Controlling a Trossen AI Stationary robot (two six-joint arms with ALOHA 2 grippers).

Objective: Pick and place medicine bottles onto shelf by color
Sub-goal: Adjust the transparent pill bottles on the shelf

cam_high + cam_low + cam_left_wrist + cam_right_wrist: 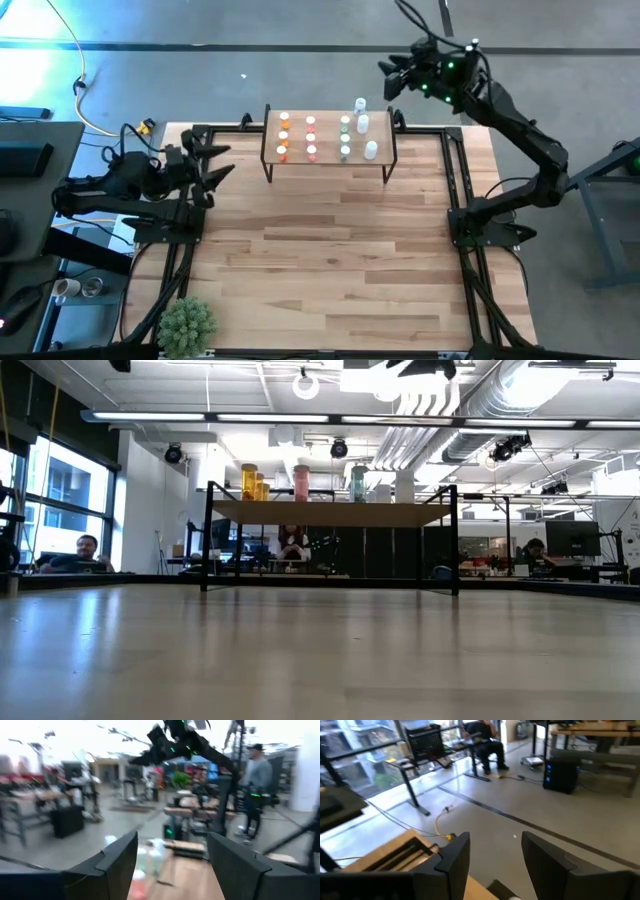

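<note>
Light, rigid, tippable medicine bottles (312, 137) on the shelf (383, 161) want a mid-body grip; left pincer (215, 165) and right pincer (388, 77) both gape empty.

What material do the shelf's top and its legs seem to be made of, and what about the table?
The shelf top looks like pale, matte wood, uniform in tone. Its legs look like thin black metal, probably painted. The table looks like butcher-block wood: joined light strips with a slight sheen.

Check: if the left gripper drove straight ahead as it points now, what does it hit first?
Likely the shelf: the left gripper, fingers open and empty, points across at its bottles. Height and depth unclear.
</note>
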